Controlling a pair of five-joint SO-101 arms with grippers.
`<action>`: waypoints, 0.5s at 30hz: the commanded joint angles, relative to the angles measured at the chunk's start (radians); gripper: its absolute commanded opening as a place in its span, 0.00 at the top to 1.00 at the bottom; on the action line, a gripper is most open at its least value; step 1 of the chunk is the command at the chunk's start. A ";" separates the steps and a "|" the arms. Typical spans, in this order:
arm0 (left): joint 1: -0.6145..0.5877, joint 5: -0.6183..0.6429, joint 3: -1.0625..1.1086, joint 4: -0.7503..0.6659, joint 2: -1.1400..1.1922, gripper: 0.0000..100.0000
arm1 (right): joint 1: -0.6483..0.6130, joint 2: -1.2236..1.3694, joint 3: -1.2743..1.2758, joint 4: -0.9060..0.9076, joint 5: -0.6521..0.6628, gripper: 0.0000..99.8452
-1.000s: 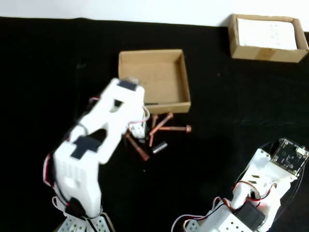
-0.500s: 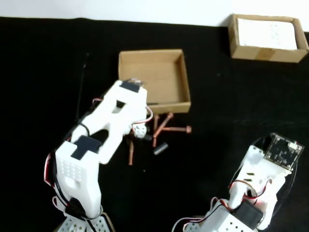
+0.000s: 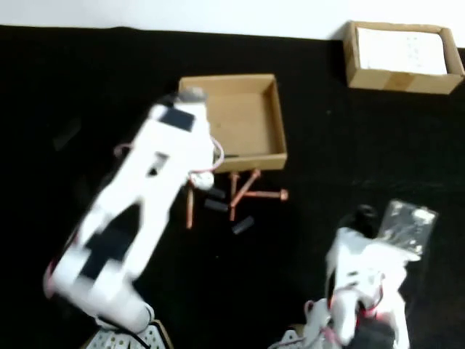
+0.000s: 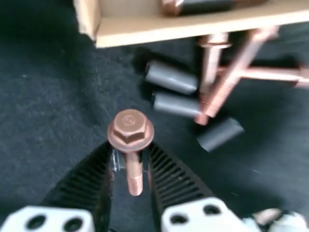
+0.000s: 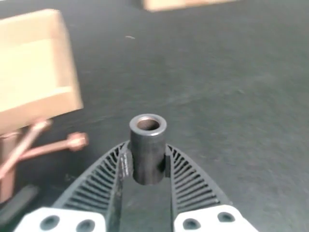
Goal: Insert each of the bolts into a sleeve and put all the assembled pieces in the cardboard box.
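The left arm (image 3: 138, 196) stretches from the near-left edge of the black table (image 3: 349, 131) toward the cardboard box (image 3: 251, 160). It covers the box's near-left corner, and its outline is smeared in the high view. The left gripper (image 4: 129, 157) is clamped on a bolt (image 4: 130, 133), pinching the shank so the hexagonal head stands clear of the fingertips. From above, the fingers are hidden under the arm, and a thin copper streak beside it is probably this bolt.

Inside the box lies a piece (image 4: 198, 6), cut off by the frame edge. It shows a dark body and a copper end. Just in front of the box's near wall, loose bolts (image 4: 236, 67) lie crossed over one another, with three sleeves (image 4: 171, 78) just beside them.

At the near right, well apart from the pile, stands the blurred right arm (image 3: 367, 280). The right gripper (image 5: 146, 157) grips a dark sleeve (image 5: 147, 137) upright, with its open bore facing the wrist camera. At the far right sits a second box (image 3: 396, 81) holding a white sheet (image 3: 399, 47).
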 commanded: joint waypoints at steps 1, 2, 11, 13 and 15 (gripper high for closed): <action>-0.001 -0.077 -0.001 0.038 -0.285 0.99 | -0.105 -0.005 -0.150 0.104 -0.011 0.99; -0.001 -0.104 -0.001 0.055 -0.349 0.99 | -0.117 -0.005 -0.173 0.139 -0.011 0.99; -0.001 -0.238 0.093 0.137 -0.812 0.99 | -0.153 -0.005 -0.211 0.168 -0.011 0.99; -0.001 -0.236 0.176 0.080 -0.885 0.99 | -0.174 -0.005 -0.211 0.093 -0.021 0.99; -0.002 -0.236 0.282 -0.012 -0.951 0.99 | -0.191 -0.005 -0.211 -0.012 -0.092 0.99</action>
